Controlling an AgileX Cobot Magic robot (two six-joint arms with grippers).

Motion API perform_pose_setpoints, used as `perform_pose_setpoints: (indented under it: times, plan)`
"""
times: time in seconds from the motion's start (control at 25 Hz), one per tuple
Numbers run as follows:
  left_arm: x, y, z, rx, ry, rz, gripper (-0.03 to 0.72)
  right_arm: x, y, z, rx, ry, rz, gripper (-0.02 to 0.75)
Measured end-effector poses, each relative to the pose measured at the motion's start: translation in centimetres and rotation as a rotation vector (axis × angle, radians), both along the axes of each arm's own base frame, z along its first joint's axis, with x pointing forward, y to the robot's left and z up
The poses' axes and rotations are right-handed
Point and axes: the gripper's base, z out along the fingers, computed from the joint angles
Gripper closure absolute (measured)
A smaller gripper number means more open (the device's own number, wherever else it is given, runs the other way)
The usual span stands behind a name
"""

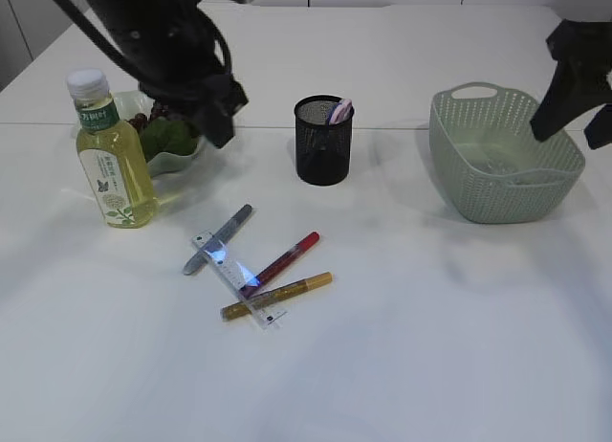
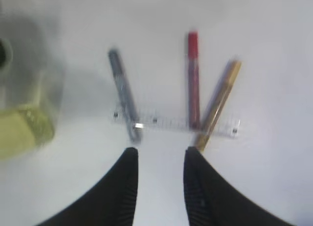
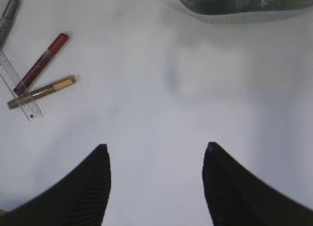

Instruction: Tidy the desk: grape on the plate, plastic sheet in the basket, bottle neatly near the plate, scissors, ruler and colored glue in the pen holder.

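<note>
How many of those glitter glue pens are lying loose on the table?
3, all across the clear ruler: silver pen leftmost, red pen in the middle, gold pen nearest the camera. More may hide inside the pen holder.

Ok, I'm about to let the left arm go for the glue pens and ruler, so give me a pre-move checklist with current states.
1. Left gripper empty, jaws apart: ok.
2. Three glue pens lie across the ruler, none free of it: not ok for a single clean pick.
3. Pen holder upright: ok; scissors handle already inside.
4. Bottle standing left of the pile: ok.
5. Right gripper empty over bare table: ok.
6. Plastic sheet in basket: cannot tell.
</note>
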Motion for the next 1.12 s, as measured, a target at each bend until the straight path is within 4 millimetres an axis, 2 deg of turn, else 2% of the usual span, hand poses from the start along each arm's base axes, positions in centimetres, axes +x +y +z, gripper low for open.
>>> perform_pose_setpoints:
  times: [0.12, 0.32, 0.64, 0.72, 0.88, 0.96, 1.12]
  plan:
    - [-0.7, 1.3, 0.4, 0.082, 0.055, 0.104, 0.449, -0.2, 2.1, 0.3, 0.005, -0.004, 0.068, 0.267]
    - [-1.3, 2.0, 2.0, 0.072, 0.029, 0.196, 0.449, -0.4, 6.8, -0.1, 0.012, 0.017, 0.209, 0.267]
    - [-2.7, 3.3, 4.9, 0.027, -0.021, 0.259, 0.449, 1.4, 13.3, -1.4, 0.015, 0.034, 0.353, 0.267]
    - [-3.1, 4.4, 5.1, 0.021, -0.015, 0.299, 0.449, 1.8, 14.5, -2.1, 0.014, 0.046, 0.378, 0.267]
    - [-3.5, 8.6, 4.3, 0.020, 0.039, 0.443, 0.449, 2.7, 15.5, -3.0, 0.012, 0.060, 0.390, 0.267]
    - [-4.1, 10.8, 4.2, 0.010, 0.062, 0.510, 0.449, 3.2, 15.8, -3.6, 0.011, 0.072, 0.392, 0.267]
    - [-5.8, 13.8, 3.7, 0.008, 0.092, 0.591, 0.449, 4.2, 17.3, -5.2, 0.004, 0.097, 0.416, 0.267]
